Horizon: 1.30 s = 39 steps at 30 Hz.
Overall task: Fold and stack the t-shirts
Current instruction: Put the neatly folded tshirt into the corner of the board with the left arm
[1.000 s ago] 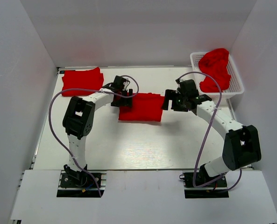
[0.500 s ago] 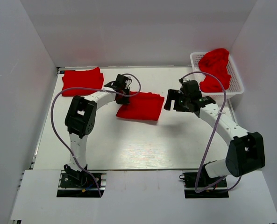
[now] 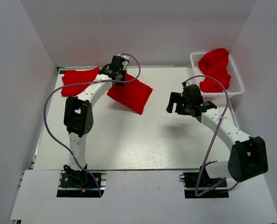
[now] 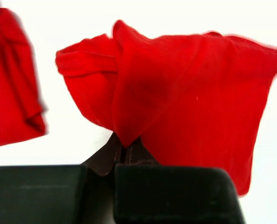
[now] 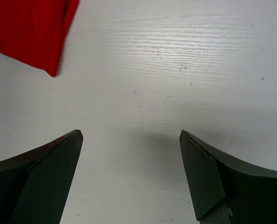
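Toward the table's far edge, left gripper pinches folded t-shirt (corner clamped); right gripper hangs, fingers spread wide.

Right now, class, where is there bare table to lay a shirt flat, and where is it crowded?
Bare: the near half of the table, from the held shirt to the front edge. Crowded: far-left corner, folded shirt and left claw; far right, the basket.

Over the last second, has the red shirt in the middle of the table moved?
Yes. The left gripper, shut on the t-shirt, has carried it left and back, toward the folded pile at the far-left corner.
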{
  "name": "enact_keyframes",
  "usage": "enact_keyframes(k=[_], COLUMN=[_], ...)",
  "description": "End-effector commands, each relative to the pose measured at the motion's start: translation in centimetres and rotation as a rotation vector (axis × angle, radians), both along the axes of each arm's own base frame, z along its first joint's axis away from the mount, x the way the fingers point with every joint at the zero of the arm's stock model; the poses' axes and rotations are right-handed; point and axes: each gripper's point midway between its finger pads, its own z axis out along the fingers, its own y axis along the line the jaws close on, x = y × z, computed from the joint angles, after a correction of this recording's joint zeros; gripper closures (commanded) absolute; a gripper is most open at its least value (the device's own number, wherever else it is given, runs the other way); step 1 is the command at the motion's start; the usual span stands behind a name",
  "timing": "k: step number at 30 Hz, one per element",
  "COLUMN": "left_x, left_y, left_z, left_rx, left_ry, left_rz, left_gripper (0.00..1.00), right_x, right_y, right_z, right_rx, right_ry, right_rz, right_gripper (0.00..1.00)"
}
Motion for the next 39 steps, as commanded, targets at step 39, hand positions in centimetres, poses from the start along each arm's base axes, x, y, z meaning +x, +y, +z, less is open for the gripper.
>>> enact_keyframes(k=[39], left_x=[9.4], left_y=[19.0], left_z=[15.5], left_rx=[0.322], left_ry=[-0.395], left_rz=[0.182], left_gripper=[1.00], right_x=[4.9], right_y=[0.2], right_z=[2.4], right_rx=[-0.002], right_ry=[-0.125], right_rz=[-0.080], right_gripper=[0.10])
